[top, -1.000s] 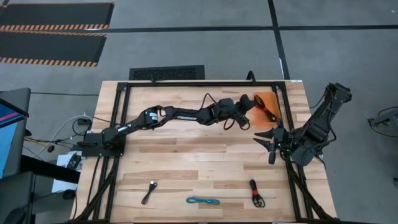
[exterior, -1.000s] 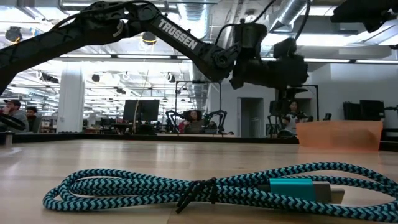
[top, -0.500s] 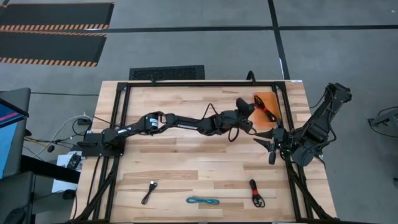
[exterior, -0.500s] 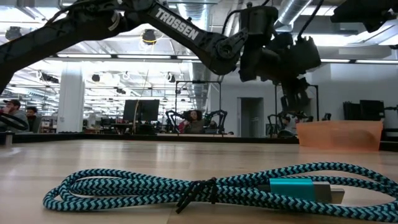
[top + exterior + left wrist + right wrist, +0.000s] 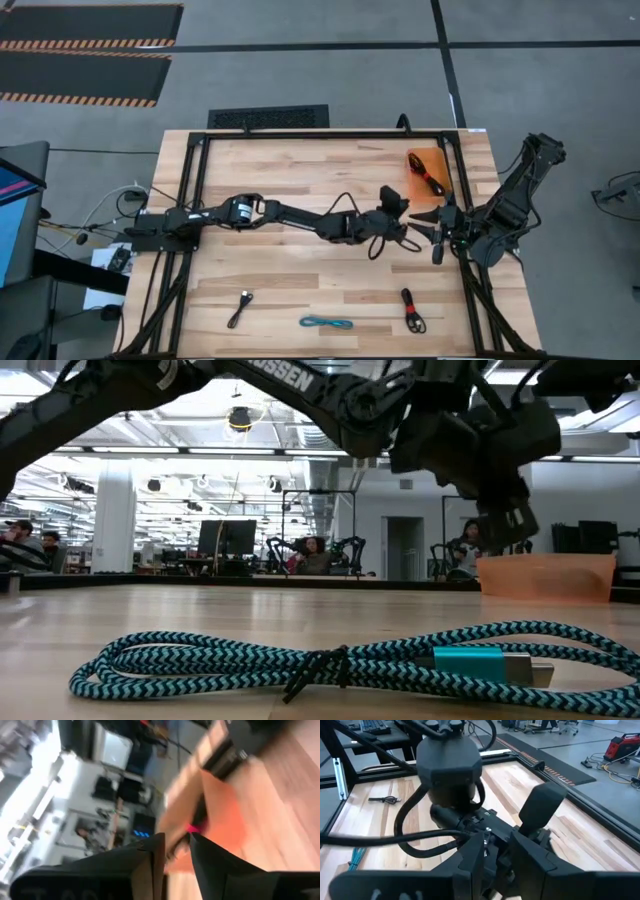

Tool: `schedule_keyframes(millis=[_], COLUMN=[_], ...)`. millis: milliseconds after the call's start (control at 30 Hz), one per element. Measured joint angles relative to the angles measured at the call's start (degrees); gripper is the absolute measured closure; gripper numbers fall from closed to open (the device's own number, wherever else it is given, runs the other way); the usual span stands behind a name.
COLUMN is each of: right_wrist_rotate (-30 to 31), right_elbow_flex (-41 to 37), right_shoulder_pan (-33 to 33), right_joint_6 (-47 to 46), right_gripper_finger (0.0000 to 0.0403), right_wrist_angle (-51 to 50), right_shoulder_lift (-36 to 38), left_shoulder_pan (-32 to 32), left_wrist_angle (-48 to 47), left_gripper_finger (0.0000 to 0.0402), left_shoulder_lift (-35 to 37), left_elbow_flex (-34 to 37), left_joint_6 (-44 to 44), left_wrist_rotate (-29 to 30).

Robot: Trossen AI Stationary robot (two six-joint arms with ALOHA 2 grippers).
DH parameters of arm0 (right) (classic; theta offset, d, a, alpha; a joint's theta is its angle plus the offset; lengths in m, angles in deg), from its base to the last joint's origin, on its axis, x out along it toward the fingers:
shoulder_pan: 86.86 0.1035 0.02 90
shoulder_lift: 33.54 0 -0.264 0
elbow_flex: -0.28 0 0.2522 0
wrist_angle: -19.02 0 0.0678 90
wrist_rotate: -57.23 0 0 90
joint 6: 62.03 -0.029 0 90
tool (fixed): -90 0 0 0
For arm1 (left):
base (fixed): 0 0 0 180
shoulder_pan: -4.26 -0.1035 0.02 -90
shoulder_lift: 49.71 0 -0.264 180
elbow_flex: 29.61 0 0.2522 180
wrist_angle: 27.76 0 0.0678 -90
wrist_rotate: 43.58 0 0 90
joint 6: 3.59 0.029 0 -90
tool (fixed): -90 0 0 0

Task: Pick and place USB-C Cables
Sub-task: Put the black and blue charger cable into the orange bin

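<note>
Left pincer: the left pincer [image 5: 412, 238] is stretched across the pale wooden worktop [image 5: 300, 270], just beside the right pincer; its two dark fingers [image 5: 150, 865] stand slightly spread with nothing between them.
Right pincer: the right pincer [image 5: 432, 232] waits at the worktop's right edge, its fingers a little apart and empty.
Teal cable: the teal braided USB-C cable [image 5: 327, 323] lies coiled and tied in the middle at the near edge; in the low view [image 5: 320, 658] it shows a black-and-teal zigzag weave and a teal plug.
Black-grey cable: the black-grey bundled cable [image 5: 240, 307] lies left of the teal one, well apart.
Black-and-red cable: the black cable with red [image 5: 411, 310] lies right of the teal one.
Cable in the bin: the black bundled cable [image 5: 432, 180] with a red tie rests in the orange rectangular bin [image 5: 422, 156] at the far right corner.
</note>
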Motion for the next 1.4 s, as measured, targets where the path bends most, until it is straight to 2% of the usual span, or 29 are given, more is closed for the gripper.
schedule_keyframes(millis=[100, 200, 367, 600, 833, 967, 1067, 1267, 1400], right_wrist_rotate=[0.0, 0.0, 0.06, 0.11, 0.22, 0.24, 0.24, 2.01, 3.83], right_elbow_flex=[0.0, 0.0, 0.0, 0.0, 0.0, 0.0, 0.0, 0.0, -0.05], right_shoulder_pan=[0.0, 0.36, 1.2, 1.25, 1.25, 1.41, 2.26, 3.37, 1.78], right_joint_6=[-0.02, -0.07, -0.22, -0.42, -3.21, -6.16, -7.22, -7.56, -7.65], right_gripper_finger=[0.0285, 0.0285, 0.0285, 0.0285, 0.0285, 0.0285, 0.0285, 0.0285, 0.0285], right_wrist_angle=[-0.14, -0.17, 0.03, -0.06, -3.58, -5.86, -6.68, -7.05, -6.64], right_shoulder_lift=[0.01, 0.02, 0.0, 0.0, 0.02, 0.02, 0.02, 0.0, -0.09], left_shoulder_pan=[0.21, -0.32, -1.58, -2.34, -2.54, -2.27, -2.23, -2.49, -2.55], left_wrist_angle=[-12.19, -22.99, -28.92, -37.81, -46.45, -45.45, -39.36, -17.69, -4.88], left_gripper_finger=[0.0338, 0.036, 0.0397, 0.0401, 0.0401, 0.0401, 0.0401, 0.0401, 0.0401], left_shoulder_lift=[1.96, 4.47, 8.9, 11.3, 11.9, 12.09, 14.29, 26.63, 35.98], left_elbow_flex=[0.08, 0.08, 0.08, 0.08, 0.08, 1.89, 8.82, 32.45, 47.66], left_joint_6=[-8.06, -17.83, -24.39, -29.6, -36.24, -38.41, -40.51, -43.82, -47.05], left_wrist_rotate=[-1.49, -8.44, -16.18, -19.02, -27.63, -29.06, -30.18, -30.03, -29.95])
